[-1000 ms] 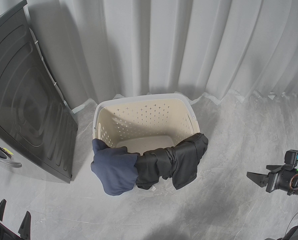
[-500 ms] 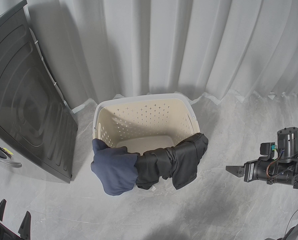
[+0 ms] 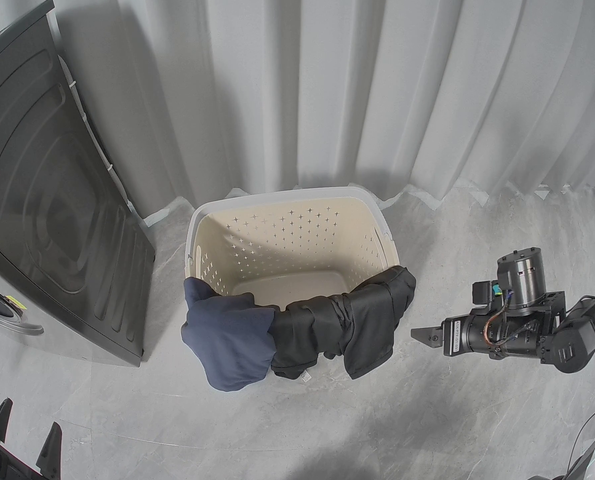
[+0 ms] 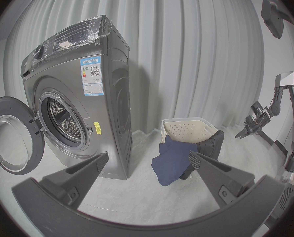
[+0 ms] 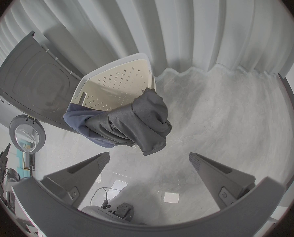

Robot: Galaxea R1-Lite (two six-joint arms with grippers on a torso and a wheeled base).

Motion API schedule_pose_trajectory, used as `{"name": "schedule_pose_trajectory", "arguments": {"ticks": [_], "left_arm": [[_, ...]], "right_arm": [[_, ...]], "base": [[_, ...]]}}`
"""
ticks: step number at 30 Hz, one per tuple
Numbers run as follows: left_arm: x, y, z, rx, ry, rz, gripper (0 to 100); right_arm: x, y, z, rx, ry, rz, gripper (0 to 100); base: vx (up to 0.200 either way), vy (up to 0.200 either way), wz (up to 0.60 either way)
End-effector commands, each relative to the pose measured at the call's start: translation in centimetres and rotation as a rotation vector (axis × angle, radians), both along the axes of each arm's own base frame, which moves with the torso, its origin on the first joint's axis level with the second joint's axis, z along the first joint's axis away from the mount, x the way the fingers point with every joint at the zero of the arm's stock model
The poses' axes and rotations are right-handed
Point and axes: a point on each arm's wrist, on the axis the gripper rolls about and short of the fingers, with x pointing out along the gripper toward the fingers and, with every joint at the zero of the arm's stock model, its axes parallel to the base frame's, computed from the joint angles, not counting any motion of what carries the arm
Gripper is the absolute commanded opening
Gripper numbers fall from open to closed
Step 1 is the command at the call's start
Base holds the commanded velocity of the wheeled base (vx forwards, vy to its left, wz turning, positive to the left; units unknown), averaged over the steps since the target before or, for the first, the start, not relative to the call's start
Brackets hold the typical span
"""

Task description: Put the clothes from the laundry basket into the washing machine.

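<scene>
Our right hand (image 3: 426, 335) has swung in toward the laundry basket (image 3: 284, 198), fingers spread and empty. The clothes (image 3: 337, 325) hang over its near rim, so we reckon the first grab is close.

open washing machine (image 4: 87, 92) stands beside laundry basket (image 4: 186, 130).

Cream laundry basket (image 3: 291, 195) with white rim and star-shaped holes, upright on the floor. Draped over its front rim, side by side and touching: navy garment (image 3: 231, 348) on the end nearer the washing machine (image 4: 117, 96), black garment (image 3: 357, 321) bunched on the other end, both hanging down outside. Dark grey front-loader near the basket, round door (image 4: 12, 135) swung wide open, drum (image 4: 63, 119) exposed.
</scene>
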Motion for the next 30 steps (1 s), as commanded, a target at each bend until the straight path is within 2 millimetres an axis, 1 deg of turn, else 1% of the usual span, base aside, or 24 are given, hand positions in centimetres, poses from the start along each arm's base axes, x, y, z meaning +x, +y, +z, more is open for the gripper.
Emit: {"name": "schedule_pose_trajectory", "arguments": {"ticks": [1,3,8,10,12,14,15,18,20,21,27,30], "left_arm": [[0.0,0.0,-0.4,0.000,0.002,0.000,100],[0.0,0.0,-0.4,0.000,0.002,0.001,100],[0.0,0.0,-0.4,0.000,0.002,0.000,100],[0.0,0.0,-0.4,0.000,0.002,0.000,100],[0.0,0.0,-0.4,0.000,0.002,0.000,100],[0.0,0.0,-0.4,0.000,0.002,0.000,100],[0.0,0.0,-0.4,0.000,0.002,0.000,100],[0.0,0.0,-0.4,0.000,0.002,0.000,100],[0.0,0.0,-0.4,0.000,0.002,0.000,100],[0.0,0.0,-0.4,0.000,0.002,0.000,100],[0.0,0.0,-0.4,0.000,0.002,0.000,100],[0.0,0.0,-0.4,0.000,0.002,0.001,100]], "right_arm": [[1.6,1.2,-1.5,-0.012,0.025,0.013,100],[2.1,1.6,-1.8,-0.008,0.012,0.018,100],[3.5,3.1,-3.7,-0.018,0.001,0.026,100],[3.9,3.4,-4.1,-0.021,-0.006,0.023,100],[5.0,3.9,-4.7,-0.011,-0.014,0.016,100],[5.2,4.0,-4.8,-0.007,-0.015,0.012,100],[5.9,4.3,-4.9,0.007,-0.024,0.006,100],[6.6,4.7,-4.9,0.016,-0.039,0.003,100],[6.7,4.7,-4.9,0.016,-0.039,0.003,100],[7.4,4.9,-5.4,0.017,-0.038,-0.003,100],[8.0,5.0,-5.2,0.012,-0.060,-0.034,100],[8.6,5.4,-5.5,0.018,-0.078,-0.038,100]], "base": [[0.000,0.000,0.00],[0.000,0.000,0.00],[0.000,0.000,0.00],[0.000,0.000,0.00],[0.000,0.000,0.00],[0.000,0.000,0.00],[0.000,0.000,0.00],[0.000,0.000,0.00],[0.000,0.000,0.00],[0.000,0.000,0.00],[0.000,0.000,0.00],[0.000,0.000,0.00]]}}
